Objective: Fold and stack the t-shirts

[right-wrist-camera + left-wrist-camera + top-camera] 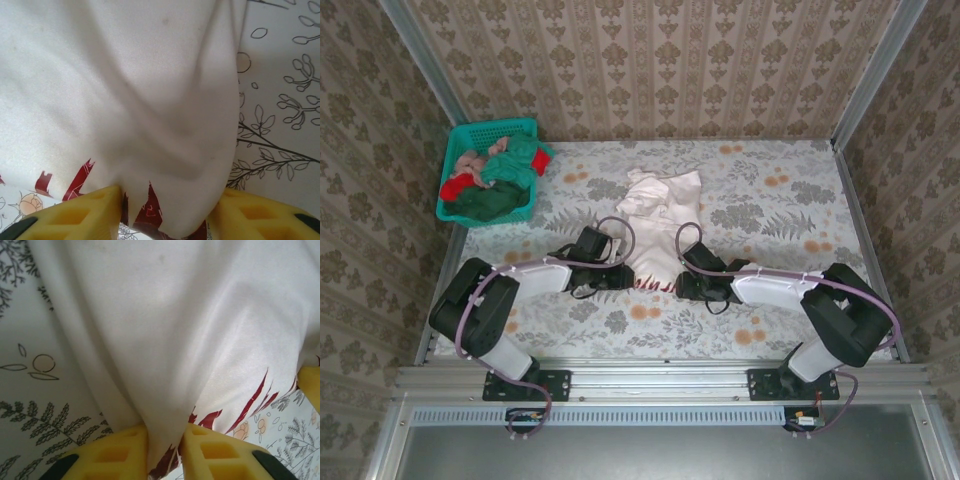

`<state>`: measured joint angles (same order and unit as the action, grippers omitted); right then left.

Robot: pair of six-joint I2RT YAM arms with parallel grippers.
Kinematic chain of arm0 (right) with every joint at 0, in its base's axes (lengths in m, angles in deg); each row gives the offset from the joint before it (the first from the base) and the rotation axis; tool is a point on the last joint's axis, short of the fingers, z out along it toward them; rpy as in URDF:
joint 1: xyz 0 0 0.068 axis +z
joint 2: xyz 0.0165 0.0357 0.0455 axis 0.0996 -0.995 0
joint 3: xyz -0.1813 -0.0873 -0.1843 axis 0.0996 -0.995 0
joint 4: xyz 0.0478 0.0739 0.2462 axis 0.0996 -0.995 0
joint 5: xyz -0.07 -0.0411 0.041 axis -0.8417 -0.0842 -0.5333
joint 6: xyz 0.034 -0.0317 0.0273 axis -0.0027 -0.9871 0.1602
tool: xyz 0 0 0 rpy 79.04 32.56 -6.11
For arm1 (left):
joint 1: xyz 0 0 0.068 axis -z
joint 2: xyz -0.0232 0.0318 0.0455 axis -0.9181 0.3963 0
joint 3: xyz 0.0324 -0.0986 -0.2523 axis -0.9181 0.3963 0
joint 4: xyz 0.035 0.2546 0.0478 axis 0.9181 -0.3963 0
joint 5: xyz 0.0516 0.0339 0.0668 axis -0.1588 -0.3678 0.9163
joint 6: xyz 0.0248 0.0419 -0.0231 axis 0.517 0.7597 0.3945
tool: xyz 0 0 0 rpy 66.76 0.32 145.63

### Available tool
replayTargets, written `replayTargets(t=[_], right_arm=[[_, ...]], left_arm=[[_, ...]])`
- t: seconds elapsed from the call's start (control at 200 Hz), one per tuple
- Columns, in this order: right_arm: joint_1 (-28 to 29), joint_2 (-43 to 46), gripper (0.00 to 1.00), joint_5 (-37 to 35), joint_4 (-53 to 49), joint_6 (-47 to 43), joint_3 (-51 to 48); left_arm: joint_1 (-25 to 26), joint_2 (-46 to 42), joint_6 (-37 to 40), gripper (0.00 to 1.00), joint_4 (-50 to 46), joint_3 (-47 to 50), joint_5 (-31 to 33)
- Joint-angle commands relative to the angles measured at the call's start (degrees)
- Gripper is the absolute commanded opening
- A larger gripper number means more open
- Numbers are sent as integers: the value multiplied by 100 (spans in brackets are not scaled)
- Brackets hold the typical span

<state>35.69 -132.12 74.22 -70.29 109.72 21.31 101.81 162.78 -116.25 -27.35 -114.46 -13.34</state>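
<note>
White shirt point(660, 215), red-printed hem, rumpled | left tool point(164, 436) pinching hem | right tool point(167, 197) straddling hem, grip unclear

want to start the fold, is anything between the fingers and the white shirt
Nothing visible is in the way. The shirt's near edge sits pinched between the left fingers and lies between the right fingers, which stand wider apart.

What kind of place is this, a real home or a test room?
Probably a robot test cell dressed like a home: wallpapered walls close around a floral-covered table, and the left arm and right arm are bolted to a metal rail at its near edge.
</note>
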Motion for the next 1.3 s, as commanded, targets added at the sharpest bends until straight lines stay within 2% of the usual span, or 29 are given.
replayTargets(t=[0.0, 0.125, 0.2, 0.35, 0.52, 0.615, 0.695, 0.785, 0.895, 1.05, 1.295], right_arm=[[121, -242, 35, 496, 393, 60, -5], [134, 50, 13, 437, 122, 68, 16], [165, 323, 6, 331, -81, 66, -8], [184, 917, 0, 238, -470, 57, -45], [272, 1879, 0, 195, -1143, 201, -3], [283, 2337, 0, 190, -1400, 263, 155], [276, 2356, 0, 123, -1607, 119, 509], [181, 1995, 0, 19, -1742, -199, 1084], [-268, 1349, 0, 65, -1842, -578, 1800], [-992, 228, 0, 492, -1789, -1080, 2895], [-1694, -1537, 0, 939, -2100, -1534, 4697]], left_arm=[[0, -240, -60, 4, -101, 56, -90], [17, -626, -44, 0, -303, 135, -97], [35, -888, -56, 0, -450, 222, -82], [92, -1490, -199, 0, -578, 509, -216], [262, -2495, -349, 0, -1307, 623, 40], [284, -3028, -380, 0, -1632, 436, 201], [256, -3153, -194, 0, -1941, 37, 414], [96, -2806, 104, 0, -2133, -554, 523], [-303, -2019, 427, 0, -2159, -1357, 266], [-793, -889, 879, 0, -2250, -2540, -67], [-1457, 884, 1075, 0, -2386, -3963, -556]])
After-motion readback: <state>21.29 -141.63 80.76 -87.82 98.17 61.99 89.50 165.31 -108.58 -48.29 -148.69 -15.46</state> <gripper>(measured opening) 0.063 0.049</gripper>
